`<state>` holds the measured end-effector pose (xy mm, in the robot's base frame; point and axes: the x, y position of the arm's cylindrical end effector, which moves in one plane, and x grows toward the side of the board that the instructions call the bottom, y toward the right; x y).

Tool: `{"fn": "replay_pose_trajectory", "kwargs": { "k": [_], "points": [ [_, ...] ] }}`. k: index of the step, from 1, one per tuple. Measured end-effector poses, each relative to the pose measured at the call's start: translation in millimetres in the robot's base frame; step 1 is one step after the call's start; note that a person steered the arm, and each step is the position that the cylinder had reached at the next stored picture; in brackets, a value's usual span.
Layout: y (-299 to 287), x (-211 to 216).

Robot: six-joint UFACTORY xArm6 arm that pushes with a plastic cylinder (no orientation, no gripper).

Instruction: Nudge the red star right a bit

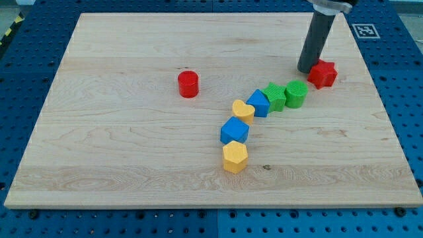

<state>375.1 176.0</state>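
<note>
my tip (306, 70) touches red star's (323, 74) left side; rod's top cropped.

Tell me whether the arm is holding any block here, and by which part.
Nothing is held; the rod cannot grip. My tip sits against the view's left side of the red star, placed to push it.

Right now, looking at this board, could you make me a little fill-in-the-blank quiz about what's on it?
1. My tip sits just to the view's ___ of the red star.
2. The red cylinder stands alone, to the view's ___ of the other blocks.
3. The yellow heart touches a ___ block.

Missing words: left; left; blue
</note>
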Motion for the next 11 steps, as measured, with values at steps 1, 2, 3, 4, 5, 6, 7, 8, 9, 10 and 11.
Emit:
{"fn": "replay_pose_trajectory", "kwargs": {
  "k": [1,2,3,4,5,6,7,8,9,10,11],
  "points": [
    [12,5],
    [13,6],
    [-9,7],
    [-42,23],
    [-34,37],
    [-3,37],
    [22,37],
    [22,37],
    [-12,15],
    [-89,-24],
    [-205,-34]
  ]
}}
